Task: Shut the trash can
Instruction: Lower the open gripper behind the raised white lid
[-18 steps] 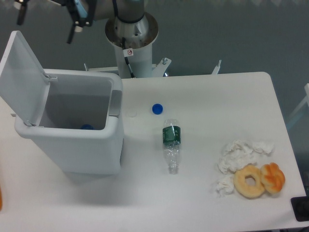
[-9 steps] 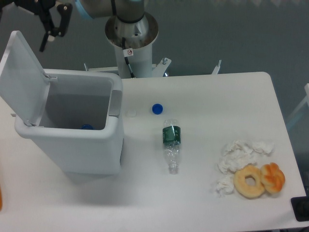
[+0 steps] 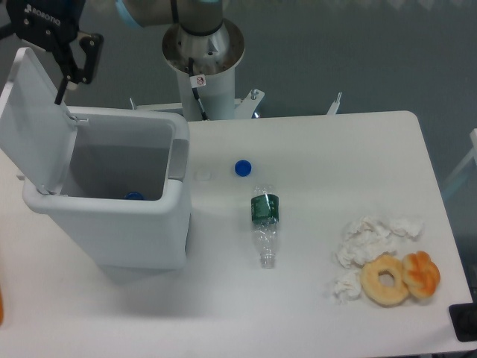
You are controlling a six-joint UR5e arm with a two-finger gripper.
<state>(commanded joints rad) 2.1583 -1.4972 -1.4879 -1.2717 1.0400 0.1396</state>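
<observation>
Open trash can at the table's left, gripper hanging above its raised lid.

The white trash can stands at the table's left end, its hinged lid tilted up on the left side; something blue lies inside. The gripper sits just over the lid's top edge; I cannot tell how far its fingers are parted. Rightward lie a blue bottle cap, a crushed clear bottle, crumpled tissues, and a doughnut and a bread roll.
</observation>
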